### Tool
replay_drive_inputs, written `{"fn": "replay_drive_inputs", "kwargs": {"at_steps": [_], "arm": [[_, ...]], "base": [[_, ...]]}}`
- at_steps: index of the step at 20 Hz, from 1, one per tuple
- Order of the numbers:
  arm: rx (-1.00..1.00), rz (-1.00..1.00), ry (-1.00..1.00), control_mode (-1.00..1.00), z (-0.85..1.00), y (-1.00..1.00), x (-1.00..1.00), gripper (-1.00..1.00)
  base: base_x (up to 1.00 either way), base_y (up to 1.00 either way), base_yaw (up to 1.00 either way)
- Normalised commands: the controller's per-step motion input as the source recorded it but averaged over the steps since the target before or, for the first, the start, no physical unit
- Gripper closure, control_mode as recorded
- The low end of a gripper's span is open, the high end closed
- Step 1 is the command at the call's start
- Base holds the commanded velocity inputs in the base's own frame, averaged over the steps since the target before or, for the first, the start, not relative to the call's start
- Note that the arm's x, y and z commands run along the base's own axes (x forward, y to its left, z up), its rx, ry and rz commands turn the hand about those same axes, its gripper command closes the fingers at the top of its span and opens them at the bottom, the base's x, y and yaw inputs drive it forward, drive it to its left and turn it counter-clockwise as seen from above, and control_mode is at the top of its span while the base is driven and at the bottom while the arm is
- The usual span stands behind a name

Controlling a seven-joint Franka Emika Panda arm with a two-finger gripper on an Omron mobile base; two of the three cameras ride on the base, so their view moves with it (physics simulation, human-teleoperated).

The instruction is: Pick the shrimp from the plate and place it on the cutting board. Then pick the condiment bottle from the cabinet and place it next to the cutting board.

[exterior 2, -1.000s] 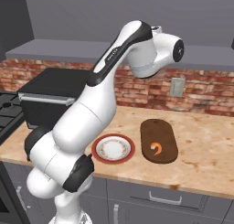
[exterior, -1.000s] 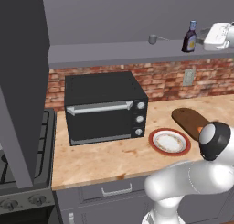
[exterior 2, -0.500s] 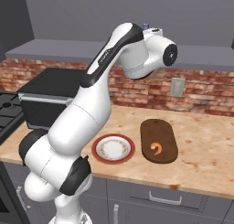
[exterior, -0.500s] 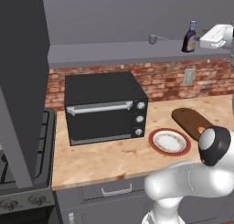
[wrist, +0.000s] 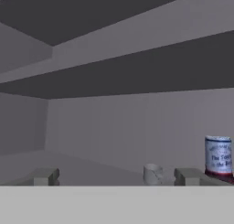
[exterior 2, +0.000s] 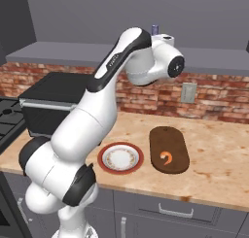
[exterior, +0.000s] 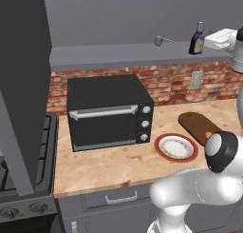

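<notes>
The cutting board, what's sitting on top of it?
A tiny curled orange shrimp lies on the dark cutting board, toward its near end. In the left base view the robot's own arm covers part of the board.

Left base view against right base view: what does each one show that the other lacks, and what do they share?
Left base view alone: the condiment bottle whole, upright on the cabinet ledge, a small grey cup left of it, and the stove's knobs. Right base view alone: the shrimp in full on the cutting board, and the arm's whole span. Both: the plate, bare, beside the board, the black toaster oven, and the brick wall.
</notes>
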Motion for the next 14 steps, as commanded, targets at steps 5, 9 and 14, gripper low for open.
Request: {"fn": "replay_drive_inputs", "kwargs": {"at_steps": [5, 9, 14], "arm": [[0.0, 0.0, 0.0, -1.0, 0.0, -0.24, 0.06, -1.0], [0.0, 0.0, 0.0, -1.0, 0.0, -0.25, 0.17, -1.0], [0.0, 0.0, 0.0, -1.0, 0.0, -0.1, 0.25, -1.0]], "base": [[0.0, 0.0, 0.0], [0.0, 0.0, 0.0], [0.0, 0.0, 0.0]]}}
